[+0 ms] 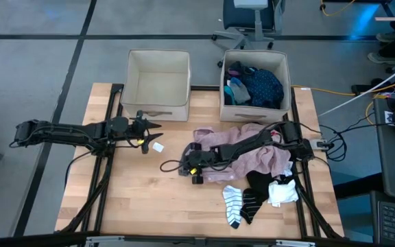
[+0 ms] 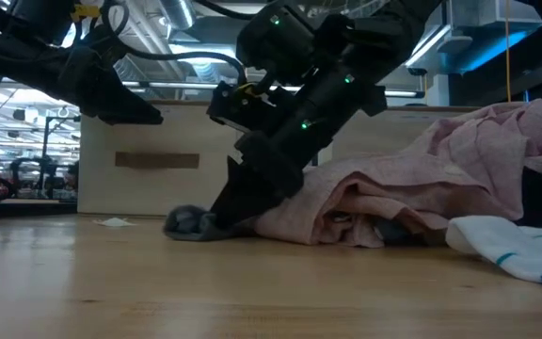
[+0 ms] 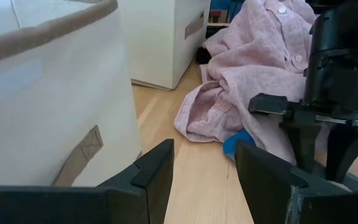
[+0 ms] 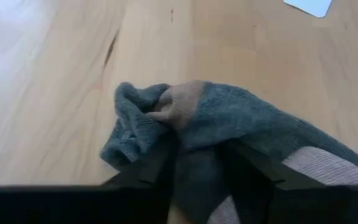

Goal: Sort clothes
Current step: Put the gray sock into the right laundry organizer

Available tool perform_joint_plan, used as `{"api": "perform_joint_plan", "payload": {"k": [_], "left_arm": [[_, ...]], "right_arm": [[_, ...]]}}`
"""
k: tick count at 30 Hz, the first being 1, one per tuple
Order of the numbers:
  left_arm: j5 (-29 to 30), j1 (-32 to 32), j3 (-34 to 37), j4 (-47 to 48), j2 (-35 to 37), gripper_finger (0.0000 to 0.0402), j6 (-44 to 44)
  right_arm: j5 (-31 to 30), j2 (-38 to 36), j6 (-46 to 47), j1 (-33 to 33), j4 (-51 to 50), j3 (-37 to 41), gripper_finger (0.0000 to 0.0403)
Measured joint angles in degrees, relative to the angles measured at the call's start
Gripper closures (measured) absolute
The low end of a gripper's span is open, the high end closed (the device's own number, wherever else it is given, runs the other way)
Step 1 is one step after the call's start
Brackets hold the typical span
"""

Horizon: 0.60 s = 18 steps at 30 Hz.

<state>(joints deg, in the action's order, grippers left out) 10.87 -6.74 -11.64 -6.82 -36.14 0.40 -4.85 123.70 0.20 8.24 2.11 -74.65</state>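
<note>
Left gripper [image 1: 149,130] hovers with its fingers parted and nothing between them, just in front of the left bin [image 1: 158,77] near the table's far edge, a small white tag [image 1: 158,146] lying on the bare wood beside it; from there the near-left stretch of the table [image 1: 136,199] lies open down to its front edge; right gripper [image 4: 197,165], reaching across to mid-table, is down on the wood with its fingers pinching a grey sock [image 4: 185,121], bunched at the left hem of the pink shirt [image 1: 252,154]; that shirt sprawls rightward under the right arm toward the right bin [image 1: 254,103], which holds dark blue garments [image 1: 259,84]; nearer the front-right corner lie a striped sock [image 1: 232,204], a black piece [image 1: 258,186] and a white sock [image 1: 282,192], close to the table's right edge.
</note>
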Motion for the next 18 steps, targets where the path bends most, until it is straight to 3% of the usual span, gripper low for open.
{"api": "perform_joint_plan", "payload": {"k": [6,12,18], "left_arm": [[0.0,0.01,0.0,0.08,0.01,0.024,0.09],[0.0,0.0,0.0,0.27,0.02,0.024,0.17],[0.0,0.0,0.0,0.27,0.02,0.024,0.17]], "right_arm": [[-0.35,0.07,-0.78,-0.01,-0.58,0.04,0.0387],[-1.82,-1.78,-1.33,-0.01,-2.94,-0.76,0.0377],[-4.77,-8.35,-4.16,0.03,-3.98,-1.77,0.0394]]}}
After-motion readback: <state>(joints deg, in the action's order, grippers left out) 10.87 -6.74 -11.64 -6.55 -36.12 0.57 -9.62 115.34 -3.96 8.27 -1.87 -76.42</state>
